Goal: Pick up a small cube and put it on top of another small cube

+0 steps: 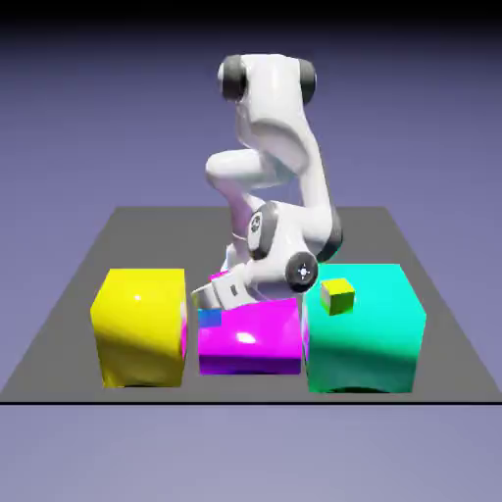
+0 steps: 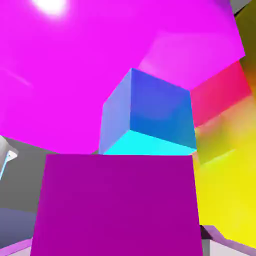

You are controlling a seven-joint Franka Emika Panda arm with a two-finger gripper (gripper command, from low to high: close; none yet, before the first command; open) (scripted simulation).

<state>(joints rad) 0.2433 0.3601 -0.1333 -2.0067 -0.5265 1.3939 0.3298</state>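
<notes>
In the hand view the small cube (image 2: 117,205), magenta-pink, fills the bottom of the picture, and my gripper (image 2: 120,247) is shut on it. Its finger tips are almost wholly hidden behind it. Right beyond it stands another small cube (image 2: 150,115) with blue sides and a light cyan face. I cannot tell whether the two touch. In the exterior view my gripper (image 1: 211,294) hangs low, just above that blue cube (image 1: 209,317), at the left end of the big flat magenta block (image 1: 255,338). The held cube barely shows there.
A big yellow block (image 1: 142,328) stands close on the exterior view's left of the gripper. A big teal block (image 1: 368,328) on the right carries a tiny yellow-green cube (image 1: 337,295).
</notes>
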